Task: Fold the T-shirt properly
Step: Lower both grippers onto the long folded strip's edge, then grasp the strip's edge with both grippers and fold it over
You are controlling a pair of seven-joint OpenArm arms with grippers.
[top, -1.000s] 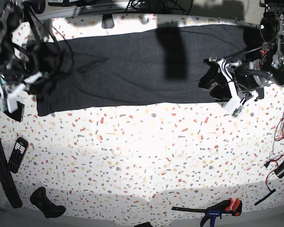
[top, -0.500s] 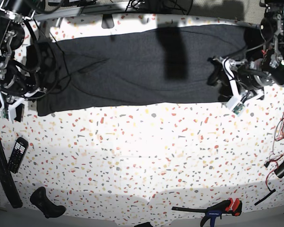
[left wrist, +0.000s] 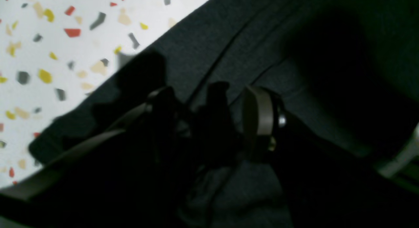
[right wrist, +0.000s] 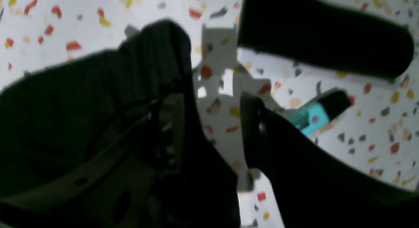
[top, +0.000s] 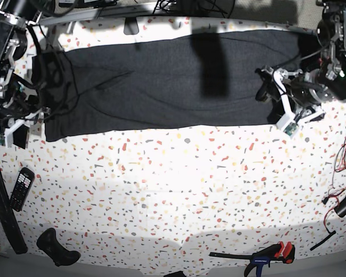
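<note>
Since prev. frame: right gripper (right wrist: 212, 123) has let go of the T-shirt (top: 161, 86) and drawn off past its 9 o'clock edge; fingers now spread, terrazzo table (top: 173, 190) visible between them. Cloth edge still drapes against one finger (right wrist: 170, 123) (no pinch seen). Left gripper (left wrist: 212, 123) at the shirt's 3 o'clock end, has shifted slightly toward 12 o'clock; fingers apart, a dark fold of fabric standing between them, clamped or not, cannot tell. T-shirt lies flat as a long dark band across the table's 12 o'clock side. Calculator (top: 21, 187) at 8 o'clock; clamp (top: 265, 257) at 5 o'clock.
</note>
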